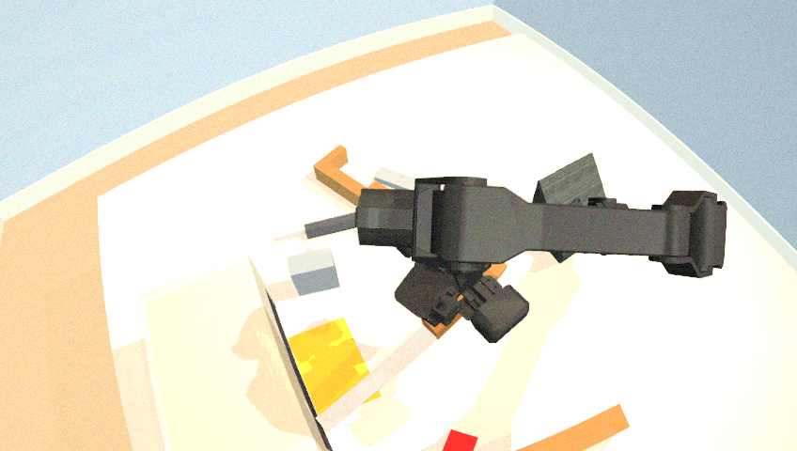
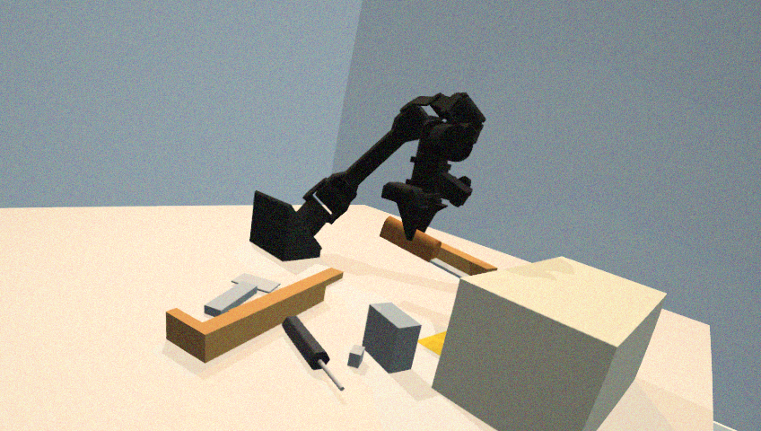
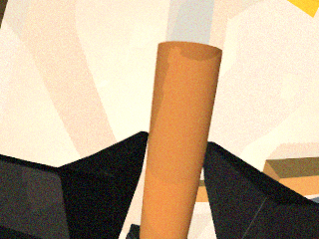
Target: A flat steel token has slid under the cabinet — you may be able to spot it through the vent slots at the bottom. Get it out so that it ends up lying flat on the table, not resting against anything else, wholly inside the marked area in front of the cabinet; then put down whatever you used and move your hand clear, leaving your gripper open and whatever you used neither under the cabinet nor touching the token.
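My gripper is shut on the round orange handle of a long tool. The tool's pale flat blade runs from the handle toward the foot of the cream cabinet. It crosses the edge of the yellow marked area in front of the cabinet. The tool is low over the table. I see no steel token in any view.
An orange L-shaped bar, a grey T-piece, a dark cylinder with a pin, a grey cube and a small grey cube lie left of the cabinet. A red block and a straight orange bar lie on the other side.
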Motion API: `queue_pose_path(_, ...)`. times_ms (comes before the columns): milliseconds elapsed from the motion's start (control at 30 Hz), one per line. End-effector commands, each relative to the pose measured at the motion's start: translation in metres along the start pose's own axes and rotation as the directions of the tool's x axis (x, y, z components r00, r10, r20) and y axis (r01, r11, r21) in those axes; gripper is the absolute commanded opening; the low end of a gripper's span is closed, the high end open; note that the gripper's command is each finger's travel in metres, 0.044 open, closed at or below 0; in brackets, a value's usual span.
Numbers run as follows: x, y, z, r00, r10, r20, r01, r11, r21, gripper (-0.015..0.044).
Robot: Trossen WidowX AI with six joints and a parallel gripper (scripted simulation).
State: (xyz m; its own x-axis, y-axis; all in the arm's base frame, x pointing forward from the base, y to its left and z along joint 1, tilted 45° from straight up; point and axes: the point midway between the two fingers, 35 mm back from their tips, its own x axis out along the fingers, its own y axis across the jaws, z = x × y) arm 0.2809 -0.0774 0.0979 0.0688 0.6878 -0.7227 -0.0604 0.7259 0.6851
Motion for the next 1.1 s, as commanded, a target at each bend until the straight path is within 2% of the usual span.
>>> queue_pose_path(0, 0.0, 0.001, 0.002, 1.0, 0.0, 0.021, 0.0, 1.0, 0.0, 0.0)
queue_pose_path(1067, 0.04, 0.001, 0.003, 0.999, 0.001, 0.034, -0.001, 1.0, -0.004, 0.0)
